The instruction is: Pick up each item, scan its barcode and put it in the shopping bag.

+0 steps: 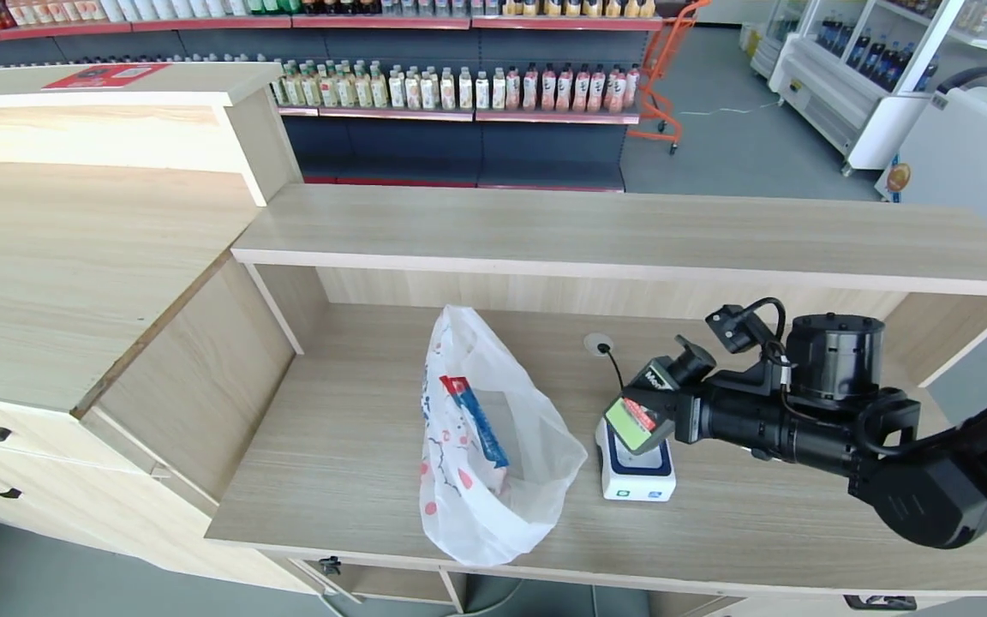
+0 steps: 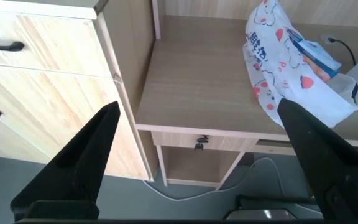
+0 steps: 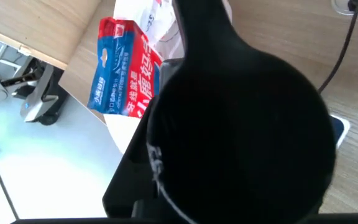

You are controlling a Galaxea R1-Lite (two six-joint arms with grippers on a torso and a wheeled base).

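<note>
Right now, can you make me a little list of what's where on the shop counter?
right tool: shut on a small green-faced packet, held over the scanner
scanner: white, on the wooden counter, on the robot's right of the bag
shopping bag: white plastic with red prints, open on the counter
in the bag: a blue and red box
left tool: open, holding nothing, off the counter's front
cable: black, behind the scanner

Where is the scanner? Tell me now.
In the head view the scanner sits on the counter, just right of the shopping bag, under the right gripper and its packet.
</note>
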